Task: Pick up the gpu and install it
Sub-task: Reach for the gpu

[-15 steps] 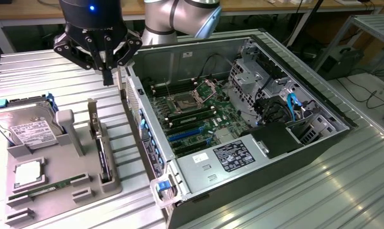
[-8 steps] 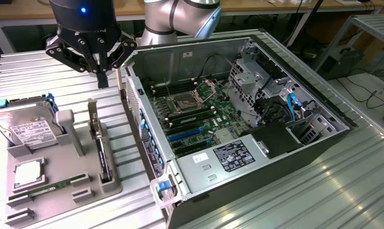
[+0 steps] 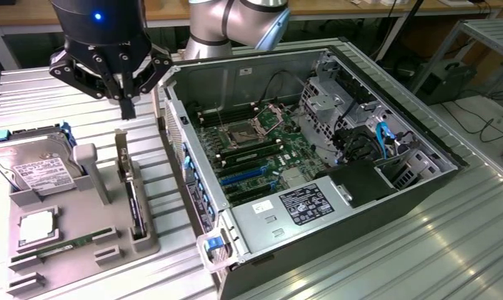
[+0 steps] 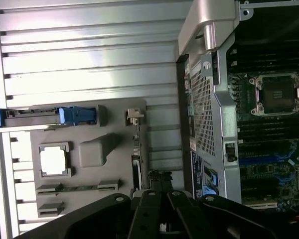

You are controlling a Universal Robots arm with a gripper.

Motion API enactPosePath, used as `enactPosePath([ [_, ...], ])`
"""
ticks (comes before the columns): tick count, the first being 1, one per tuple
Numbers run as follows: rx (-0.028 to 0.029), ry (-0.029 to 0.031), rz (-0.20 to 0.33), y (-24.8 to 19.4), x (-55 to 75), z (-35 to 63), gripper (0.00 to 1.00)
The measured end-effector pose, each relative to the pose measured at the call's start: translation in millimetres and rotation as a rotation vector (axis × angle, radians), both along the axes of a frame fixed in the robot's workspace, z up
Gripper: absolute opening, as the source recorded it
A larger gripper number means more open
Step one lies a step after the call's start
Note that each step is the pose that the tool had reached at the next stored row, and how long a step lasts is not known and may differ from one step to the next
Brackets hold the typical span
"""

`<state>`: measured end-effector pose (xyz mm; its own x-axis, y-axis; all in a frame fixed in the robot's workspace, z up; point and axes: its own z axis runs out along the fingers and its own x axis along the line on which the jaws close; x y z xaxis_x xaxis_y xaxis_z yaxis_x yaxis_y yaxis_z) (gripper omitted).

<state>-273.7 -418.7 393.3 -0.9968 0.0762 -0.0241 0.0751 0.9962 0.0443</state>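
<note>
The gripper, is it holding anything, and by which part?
Nothing. The gripper is shut and empty, hanging above the gpu standing on edge in its grey holder.

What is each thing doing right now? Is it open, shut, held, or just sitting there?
gripper: shut, empty, hanging above the tray.
gpu: standing on edge in the gray tray, not held.
hard drive: parked in its tray slot.
RAM stick: lying in its tray slot.
computer case: open, motherboard showing.
</note>
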Motion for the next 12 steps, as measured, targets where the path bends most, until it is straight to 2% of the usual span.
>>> enactPosePath([
  [12,0.0,0.0,0.0,-7.2,-10.8,0.0,0.11],
])
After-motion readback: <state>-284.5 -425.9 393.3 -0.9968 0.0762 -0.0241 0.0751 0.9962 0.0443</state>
